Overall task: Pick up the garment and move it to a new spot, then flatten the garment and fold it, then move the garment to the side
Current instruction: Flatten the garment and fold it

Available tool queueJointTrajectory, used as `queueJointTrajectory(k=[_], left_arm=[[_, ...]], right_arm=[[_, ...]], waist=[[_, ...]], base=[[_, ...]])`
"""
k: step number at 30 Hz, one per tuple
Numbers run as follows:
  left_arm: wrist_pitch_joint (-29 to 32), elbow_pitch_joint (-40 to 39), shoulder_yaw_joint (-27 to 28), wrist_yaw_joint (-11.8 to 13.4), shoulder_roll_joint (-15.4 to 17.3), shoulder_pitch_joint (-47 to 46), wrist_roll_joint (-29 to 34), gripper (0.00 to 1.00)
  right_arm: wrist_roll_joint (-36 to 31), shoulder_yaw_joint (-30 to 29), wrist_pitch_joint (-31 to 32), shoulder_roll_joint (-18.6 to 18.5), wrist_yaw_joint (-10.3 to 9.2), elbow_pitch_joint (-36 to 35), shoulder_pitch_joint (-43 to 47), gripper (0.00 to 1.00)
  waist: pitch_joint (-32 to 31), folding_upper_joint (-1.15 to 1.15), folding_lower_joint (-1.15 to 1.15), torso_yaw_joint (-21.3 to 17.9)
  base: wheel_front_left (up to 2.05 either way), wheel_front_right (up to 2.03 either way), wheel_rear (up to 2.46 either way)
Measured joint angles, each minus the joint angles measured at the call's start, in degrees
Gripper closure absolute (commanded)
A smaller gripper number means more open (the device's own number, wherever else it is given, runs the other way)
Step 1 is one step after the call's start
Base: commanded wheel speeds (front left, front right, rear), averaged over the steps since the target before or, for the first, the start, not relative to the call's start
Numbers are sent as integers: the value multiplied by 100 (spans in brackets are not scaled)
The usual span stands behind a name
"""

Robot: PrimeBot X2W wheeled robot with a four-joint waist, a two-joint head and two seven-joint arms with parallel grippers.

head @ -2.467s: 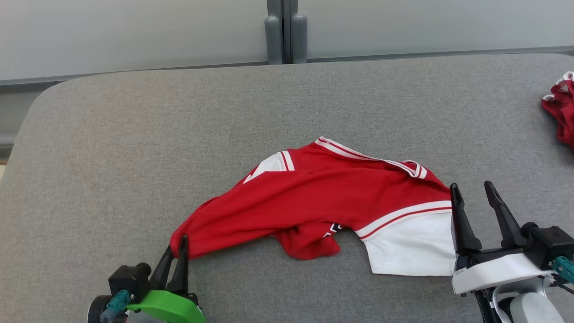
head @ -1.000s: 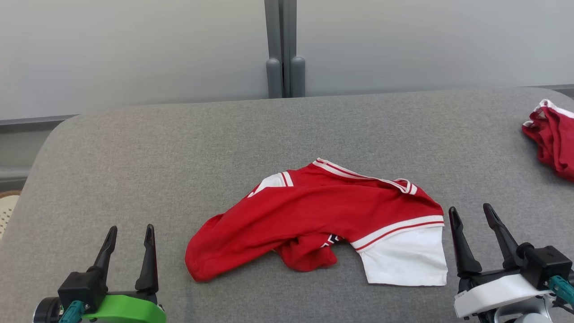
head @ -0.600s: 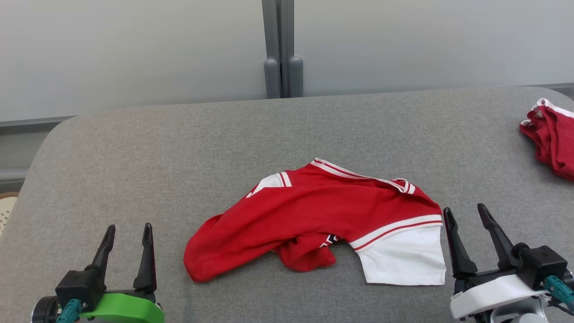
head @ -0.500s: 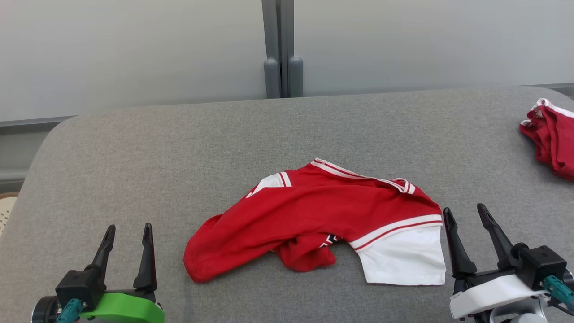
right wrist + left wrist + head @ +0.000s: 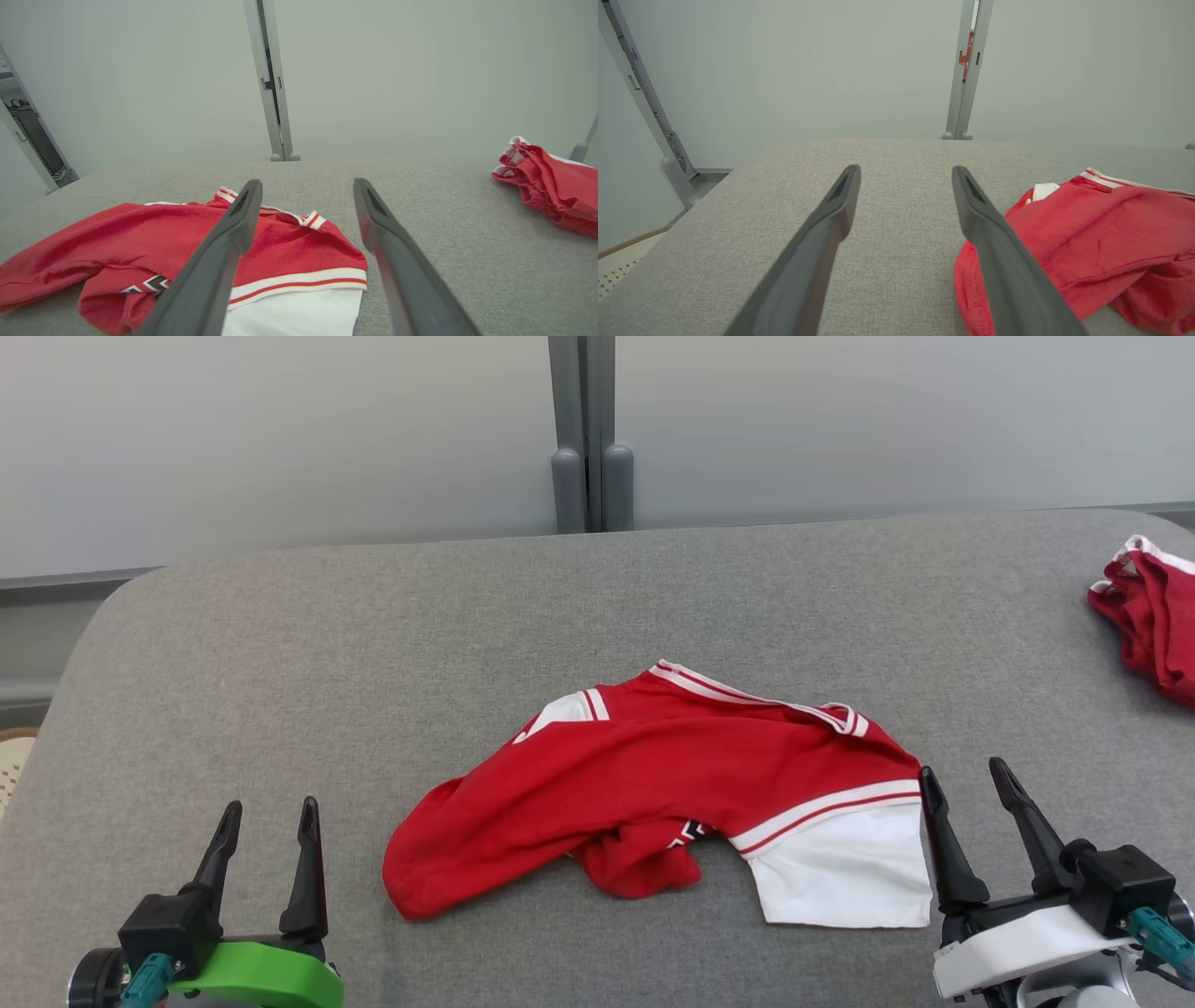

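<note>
Head view: your garment is lying crumpled mid-table, mostly red, with its white panel sitting just beside your right hand. Your left hand is sitting near the red end. Both hands are spread wide, gripping nothing. A spare red garment is lying at the far right edge.
Left wrist view: left hand is gaping over bare table, with the garment lying off to its right.
Right wrist view: right hand is gaping too, and the garment is spreading out to its left.
</note>
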Motion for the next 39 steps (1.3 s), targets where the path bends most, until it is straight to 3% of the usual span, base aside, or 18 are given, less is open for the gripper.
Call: queueJointTrajectory(k=[16,26,39], left_arm=[[0,165,-186,0,-37,-46,16,0],[0,1109,-911,-5,-101,-257,-190,0],[0,2454,-881,-7,-240,-778,-623,0]], right_arm=[[-10,-31,0,12,0,240,-62,0],[-104,-5,7,138,0,1249,-302,0],[-194,143,5,382,0,2636,-396,0]], waist=[[101,0,0,-16],[274,0,0,-63],[480,0,0,-101]], base=[[0,0,0],[0,0,0],[0,0,0]])
